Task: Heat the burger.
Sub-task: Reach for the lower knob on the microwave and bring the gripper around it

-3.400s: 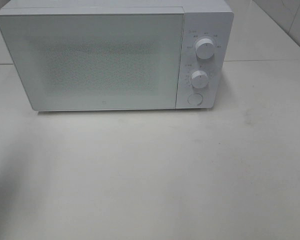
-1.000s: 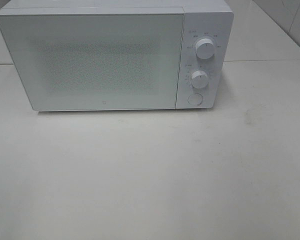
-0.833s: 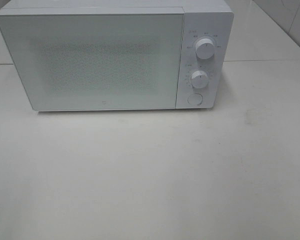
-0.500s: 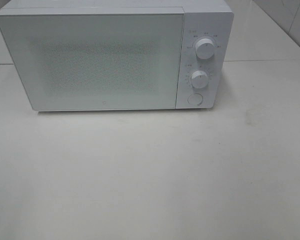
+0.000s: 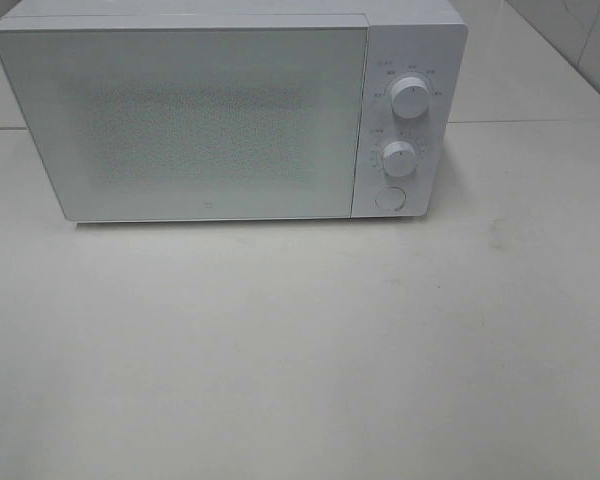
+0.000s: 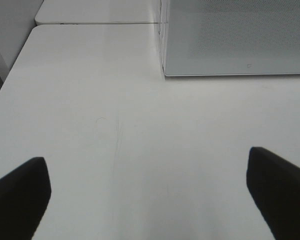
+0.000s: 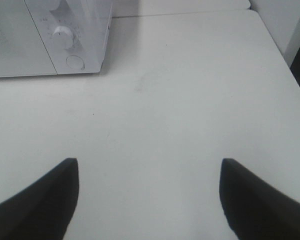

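With the microwave door [image 5: 200,120] shut and no burger in any view (perhaps inside, I cannot tell), my left claw [image 6: 145,167] and right claw [image 7: 149,165] hang spread and empty, so loading looks either done or unstarted.

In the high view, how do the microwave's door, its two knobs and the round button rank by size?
Largest: the door.
Next: the upper knob and lower knob, about alike.
Smallest: the round button, slightly.
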Controlling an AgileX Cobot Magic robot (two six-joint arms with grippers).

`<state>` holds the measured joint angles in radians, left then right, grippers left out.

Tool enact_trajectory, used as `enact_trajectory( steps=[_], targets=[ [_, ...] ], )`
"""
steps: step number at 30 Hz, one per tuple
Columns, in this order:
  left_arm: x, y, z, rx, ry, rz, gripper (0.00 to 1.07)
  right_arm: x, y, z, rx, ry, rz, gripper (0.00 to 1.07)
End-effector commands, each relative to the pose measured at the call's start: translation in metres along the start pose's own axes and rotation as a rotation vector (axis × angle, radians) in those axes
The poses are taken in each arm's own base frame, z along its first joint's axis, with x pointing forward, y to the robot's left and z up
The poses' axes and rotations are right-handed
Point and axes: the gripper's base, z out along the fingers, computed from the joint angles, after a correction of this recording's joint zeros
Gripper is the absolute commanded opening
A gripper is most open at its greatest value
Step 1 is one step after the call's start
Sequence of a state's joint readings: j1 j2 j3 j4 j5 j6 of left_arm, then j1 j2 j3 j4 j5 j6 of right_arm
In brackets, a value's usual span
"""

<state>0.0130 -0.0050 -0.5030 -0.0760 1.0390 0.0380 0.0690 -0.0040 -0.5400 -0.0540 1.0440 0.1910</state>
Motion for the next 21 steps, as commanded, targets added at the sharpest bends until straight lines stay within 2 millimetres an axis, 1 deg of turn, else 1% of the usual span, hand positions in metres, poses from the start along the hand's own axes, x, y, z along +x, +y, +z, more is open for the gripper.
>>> enact_trajectory(
  steps=[1, 7, 10, 13, 14, 16, 18, 20, 21],
  targets=[
    [0.003, 0.0, -0.003, 0.002, -0.022, -0.005, 1.0, -0.006, 0.0, -0.008, 0.0, -0.081, -0.002, 0.77],
    [0.003, 0.0, -0.003, 0.002, -0.022, -0.005, 1.0, -0.015, 0.002, 0.001, 0.011, -0.049, -0.008, 0.79],
    [0.002, 0.0, -0.002, 0.002, -0.019, -0.005, 1.0, -0.032, 0.005, 0.017, 0.015, -0.041, -0.018, 0.81],
    [0.002, 0.0, -0.002, 0.002, -0.019, -0.005, 1.0, -0.036, 0.006, 0.02, 0.012, -0.05, -0.02, 0.8],
    [0.002, 0.0, -0.002, 0.002, -0.019, -0.005, 1.0, -0.043, 0.007, 0.027, 0.009, -0.061, -0.023, 0.8],
    [0.002, 0.0, -0.002, 0.002, -0.019, -0.005, 1.0, -0.046, 0.008, 0.03, 0.007, -0.064, -0.024, 0.8],
    [0.002, 0.0, -0.002, 0.002, -0.019, -0.005, 1.0, -0.058, 0.011, 0.043, 0.0, -0.083, -0.029, 0.8],
    [0.002, 0.0, -0.002, 0.002, -0.019, -0.005, 1.0, -0.06, 0.012, 0.047, -0.001, -0.082, -0.03, 0.8],
    [0.002, 0.0, -0.002, 0.002, -0.019, -0.005, 1.0, -0.065, 0.013, 0.054, -0.002, -0.074, -0.032, 0.79]
  ],
)
